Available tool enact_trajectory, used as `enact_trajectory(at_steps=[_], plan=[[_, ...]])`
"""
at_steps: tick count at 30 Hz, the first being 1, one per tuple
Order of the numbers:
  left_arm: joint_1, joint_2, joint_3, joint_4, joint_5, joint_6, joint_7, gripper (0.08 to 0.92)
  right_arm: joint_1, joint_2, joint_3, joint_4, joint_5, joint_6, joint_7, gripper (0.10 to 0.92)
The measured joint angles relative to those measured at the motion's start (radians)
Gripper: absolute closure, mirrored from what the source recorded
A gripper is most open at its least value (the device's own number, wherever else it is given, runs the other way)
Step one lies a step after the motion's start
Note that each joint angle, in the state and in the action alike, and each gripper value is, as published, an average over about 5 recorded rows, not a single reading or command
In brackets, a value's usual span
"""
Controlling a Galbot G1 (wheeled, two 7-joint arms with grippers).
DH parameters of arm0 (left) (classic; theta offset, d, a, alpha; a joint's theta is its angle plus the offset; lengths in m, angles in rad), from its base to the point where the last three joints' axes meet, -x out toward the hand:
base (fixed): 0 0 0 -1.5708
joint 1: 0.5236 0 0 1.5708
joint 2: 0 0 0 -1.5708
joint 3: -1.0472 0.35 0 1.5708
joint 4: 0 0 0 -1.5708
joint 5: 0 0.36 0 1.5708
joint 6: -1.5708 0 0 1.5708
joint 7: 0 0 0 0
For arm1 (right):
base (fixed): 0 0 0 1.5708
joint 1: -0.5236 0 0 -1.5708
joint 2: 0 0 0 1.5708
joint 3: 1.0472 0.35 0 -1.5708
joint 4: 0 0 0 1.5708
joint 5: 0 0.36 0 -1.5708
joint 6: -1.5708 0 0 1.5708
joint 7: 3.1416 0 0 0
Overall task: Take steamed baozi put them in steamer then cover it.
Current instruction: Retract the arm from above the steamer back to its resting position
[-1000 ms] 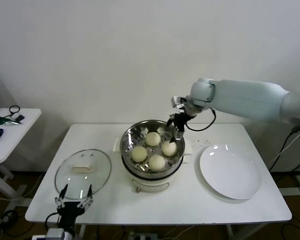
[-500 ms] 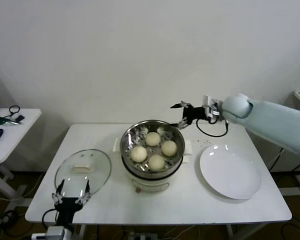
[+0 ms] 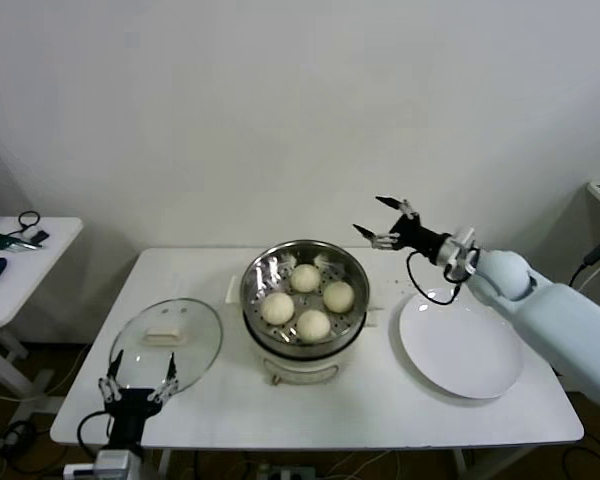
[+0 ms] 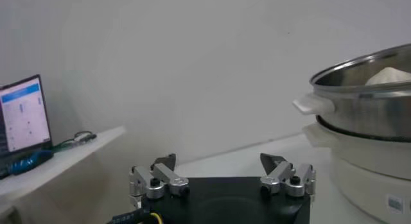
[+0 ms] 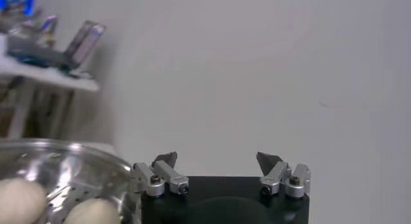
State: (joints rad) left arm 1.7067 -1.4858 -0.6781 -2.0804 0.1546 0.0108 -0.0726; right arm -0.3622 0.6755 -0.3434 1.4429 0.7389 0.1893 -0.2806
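Shiny steel steamer (image 3: 305, 300) held four baozi (image 3: 313, 324). At three o'clock the right gripper (image 3: 388, 222) was spread, empty. At eight o'clock the left gripper (image 3: 136, 374) was spread by the cover (image 3: 166, 345).

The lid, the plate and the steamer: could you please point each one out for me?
lid (image 3: 166, 337), head view, on its white handle.
plate (image 3: 461, 344), head view, on its bare middle.
steamer (image 3: 259, 268), head view, on its steel rim.
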Motion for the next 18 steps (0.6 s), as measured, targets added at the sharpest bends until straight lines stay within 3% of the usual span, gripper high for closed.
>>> enact_trajectory(at_steps=[9, 18], plan=[[-0.003, 0.012, -0.013, -0.029, 0.177, 0.049, 0.002, 0.177, -0.405, 0.087, 0.423, 0.1, -0.079, -0.017, 0.041, 0.203], [-0.01, 0.05, -0.008, -0.024, 0.613, 0.089, 0.033, 0.177, -0.692, 0.202, 0.713, 0.157, -0.113, -0.034, 0.048, 0.203]])
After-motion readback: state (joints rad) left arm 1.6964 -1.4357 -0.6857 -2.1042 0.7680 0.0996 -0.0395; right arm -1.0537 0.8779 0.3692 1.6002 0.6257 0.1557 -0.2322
